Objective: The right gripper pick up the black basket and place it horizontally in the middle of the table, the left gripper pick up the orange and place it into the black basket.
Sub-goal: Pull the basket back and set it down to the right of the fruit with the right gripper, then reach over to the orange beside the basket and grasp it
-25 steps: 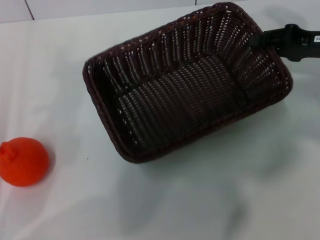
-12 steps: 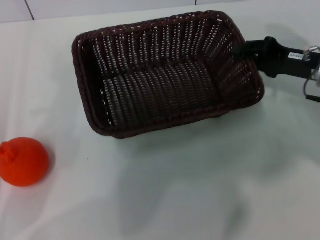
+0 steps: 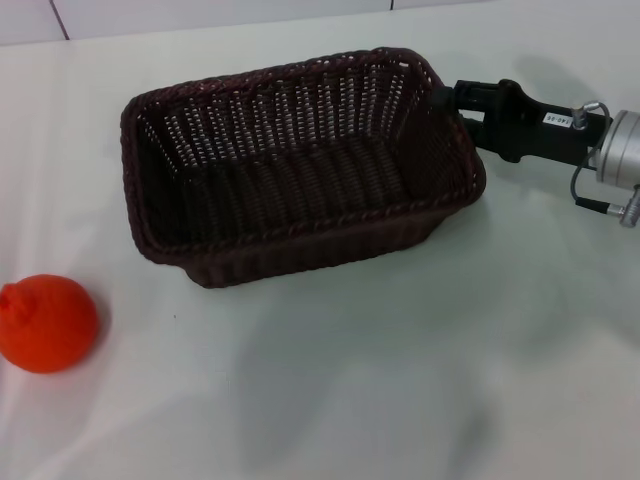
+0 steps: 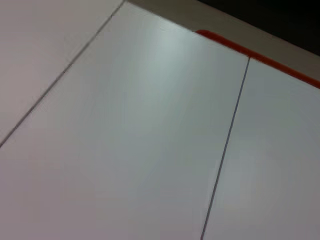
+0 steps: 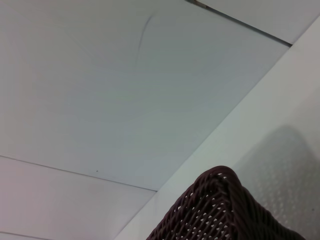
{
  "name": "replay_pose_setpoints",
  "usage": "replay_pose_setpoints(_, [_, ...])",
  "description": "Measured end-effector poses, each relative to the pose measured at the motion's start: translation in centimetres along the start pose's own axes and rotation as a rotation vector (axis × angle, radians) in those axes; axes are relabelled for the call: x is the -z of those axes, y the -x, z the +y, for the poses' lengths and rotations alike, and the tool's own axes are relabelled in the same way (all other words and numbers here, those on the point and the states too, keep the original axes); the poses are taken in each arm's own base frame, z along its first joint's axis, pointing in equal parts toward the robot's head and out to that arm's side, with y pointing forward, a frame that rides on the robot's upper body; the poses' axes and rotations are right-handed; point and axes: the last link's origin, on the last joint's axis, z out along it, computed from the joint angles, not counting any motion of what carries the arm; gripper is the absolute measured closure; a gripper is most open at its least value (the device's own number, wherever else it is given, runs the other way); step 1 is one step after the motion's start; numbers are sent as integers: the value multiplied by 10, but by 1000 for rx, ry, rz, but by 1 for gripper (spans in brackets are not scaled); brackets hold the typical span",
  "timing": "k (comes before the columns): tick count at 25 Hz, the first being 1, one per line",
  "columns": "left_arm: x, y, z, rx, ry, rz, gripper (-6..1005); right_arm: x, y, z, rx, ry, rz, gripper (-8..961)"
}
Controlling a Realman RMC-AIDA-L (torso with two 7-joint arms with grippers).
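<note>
The black basket lies near the middle of the white table, long side across the view. My right gripper is open at the rim at the basket's right end. A corner of the basket shows in the right wrist view. The orange sits on the table at the near left, nub pointing up-left. My left gripper is out of view; its wrist view shows only white panels.
A white wall with panel seams runs behind the table's far edge. A red strip edges the panels in the left wrist view.
My right gripper has swung the basket leftward and turned it, so its long side now runs across the table. The orange has not moved.
</note>
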Motion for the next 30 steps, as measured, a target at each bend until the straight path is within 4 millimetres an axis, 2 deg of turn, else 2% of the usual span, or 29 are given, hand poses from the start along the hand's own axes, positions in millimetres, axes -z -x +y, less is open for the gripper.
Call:
replay_pose_setpoints(5, [4,6,-5,79,21,-105,116,3,-5,-1,2,-2,15,564])
replay_pose_setpoints(7, [7,8,-7,85,61,-178,116,8,-11,-1,1,-8,36,317])
replay_pose_setpoints(11, [21,5,-10,64,118,-291,115,17,-28,-10,1,-60,100,204])
replay_pose_setpoints(12, [26,5,-12,63,123,-319,115,19,-38,-15,8,-81,139,176])
replay_pose_setpoints(21, [71,16,-15,87,175,-635,124,17,-71,-36,79,-124,269,176])
replay_pose_setpoints(30, [98,29,-10,93,187,-809,125,-4,-79,-59,151,-150,233,177])
